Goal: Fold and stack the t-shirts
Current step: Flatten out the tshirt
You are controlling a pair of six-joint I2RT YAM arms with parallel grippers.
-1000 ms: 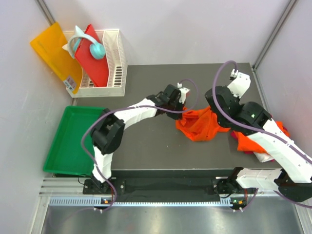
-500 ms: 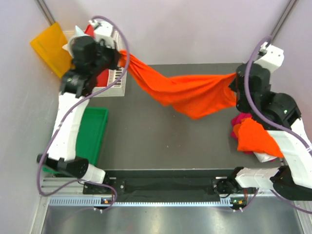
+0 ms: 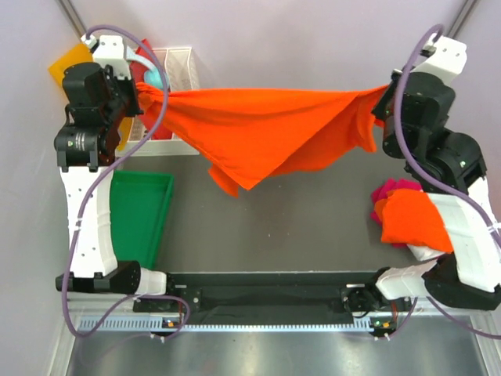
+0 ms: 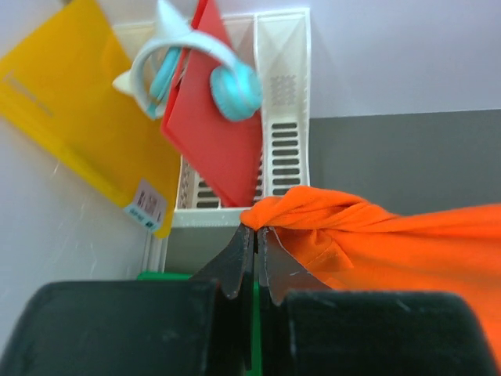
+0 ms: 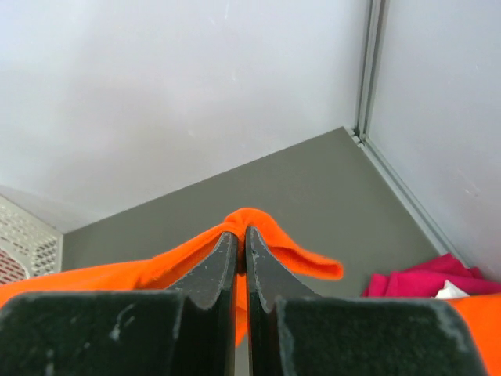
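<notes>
Above the table (image 3: 313, 227), orange t-shirt (image 3: 258, 129) outstretched between both arms' clamped jaws

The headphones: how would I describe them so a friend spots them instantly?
Look by the table's far left corner, at the white slotted rack. The headphones hang on the red board standing in it; they alone are pale turquoise, with white pointed tips.

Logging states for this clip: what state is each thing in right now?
Stretched orange t-shirt: held up in the air, spread out, unfolded.
Left fingers: shut on one end.
Right fingers: shut on the other end.
Magenta t-shirt: crumpled, partly covered.
Second orange t-shirt: lying on top of it.
</notes>
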